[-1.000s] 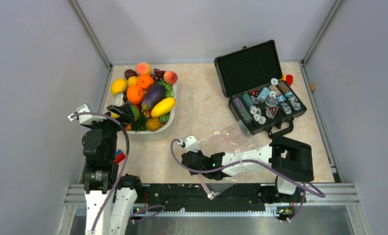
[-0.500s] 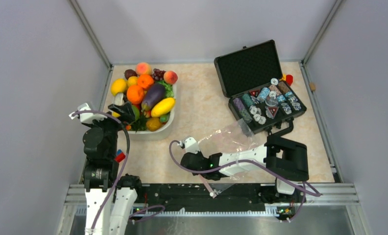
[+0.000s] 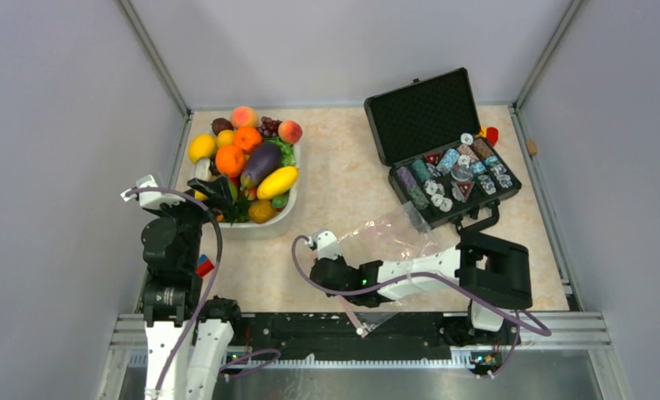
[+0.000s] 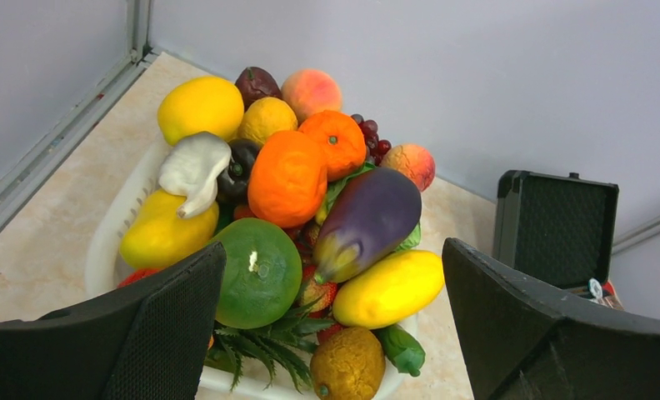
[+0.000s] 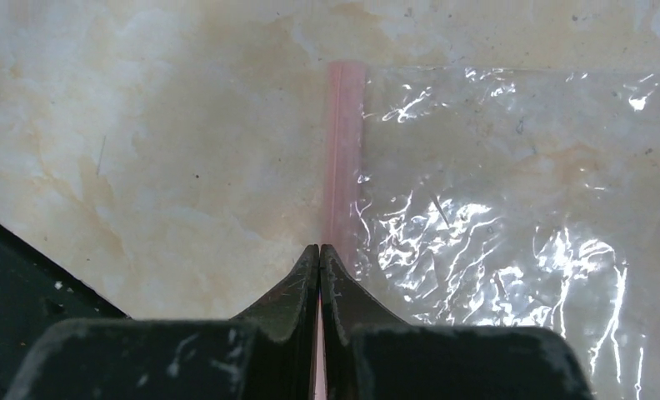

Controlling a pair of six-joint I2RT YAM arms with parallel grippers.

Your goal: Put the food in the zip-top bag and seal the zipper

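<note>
Pressure now falls on the zipper (image 5: 343, 142). The right gripper (image 5: 319, 250), whose fingers stood partly apart a second ago, has pinched them together on the pink strip, low in the middle of the right wrist view. The zip-top bag (image 5: 510, 208) lies flat and crinkled on the table (image 5: 143, 125), spreading to the right of that strip. In the top view it sits at lower centre, partly under the right arm, in the same spot as before. The left gripper (image 4: 333, 250) has hardly shifted. Its fingers (image 4: 168, 325) stand wide apart, holding nothing, above the near edge of the white basin (image 4: 110, 242) at the left of the top view. The food remains heaped in that basin, with the eggplant (image 4: 368, 217) leaning on the yellow fruit (image 4: 389, 287), the lettuce (image 4: 341, 179) peeking out behind it, and a peach (image 4: 410, 164) at the far rim. The black case (image 3: 427, 112) stays open at upper right.
</note>
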